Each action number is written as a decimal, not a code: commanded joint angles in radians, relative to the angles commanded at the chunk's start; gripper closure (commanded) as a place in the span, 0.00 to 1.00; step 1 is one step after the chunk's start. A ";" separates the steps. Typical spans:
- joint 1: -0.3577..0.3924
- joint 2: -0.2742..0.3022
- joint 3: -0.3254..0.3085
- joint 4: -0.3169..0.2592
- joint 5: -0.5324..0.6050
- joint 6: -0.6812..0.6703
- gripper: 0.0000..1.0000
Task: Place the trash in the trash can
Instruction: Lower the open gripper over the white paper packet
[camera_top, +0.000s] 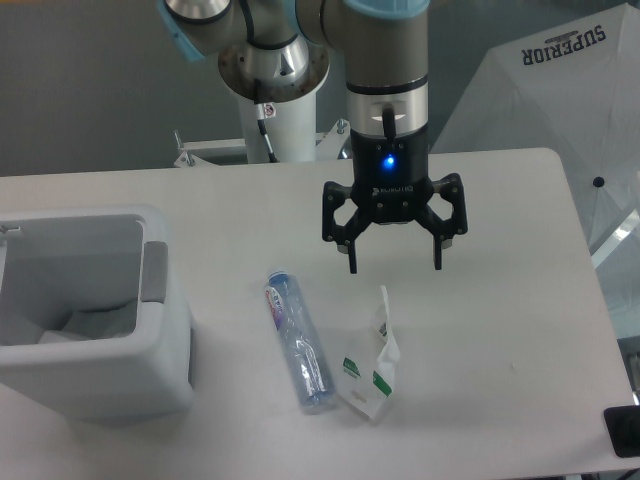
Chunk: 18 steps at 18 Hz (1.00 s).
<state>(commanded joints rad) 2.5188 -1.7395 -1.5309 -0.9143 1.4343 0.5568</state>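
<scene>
Camera view: crumpled white green-marked carton (371, 368) beside clear bottle (297, 340).

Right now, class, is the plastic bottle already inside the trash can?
No, the bottle lies on the table beside the carton, to the right of the trash can.

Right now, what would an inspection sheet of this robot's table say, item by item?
Surface: white table, looks clean.
Job's things: bottle lying flat; carton beside it, crumpled; bin at the left, something pale inside.
Clutter: dark object at the lower right edge, cut off.
Hand: hand open, above the table behind the carton, holding nothing.
Cables: one cable on the robot's base.
Surroundings: white umbrella marked SUPERIOR, grey wall.
</scene>
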 joint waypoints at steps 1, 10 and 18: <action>0.002 -0.009 0.003 0.002 0.002 0.000 0.00; 0.003 -0.078 -0.020 0.066 0.020 -0.003 0.00; 0.000 -0.193 -0.080 0.114 0.029 0.049 0.00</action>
<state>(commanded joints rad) 2.5188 -1.9326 -1.6108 -0.8007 1.4634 0.6056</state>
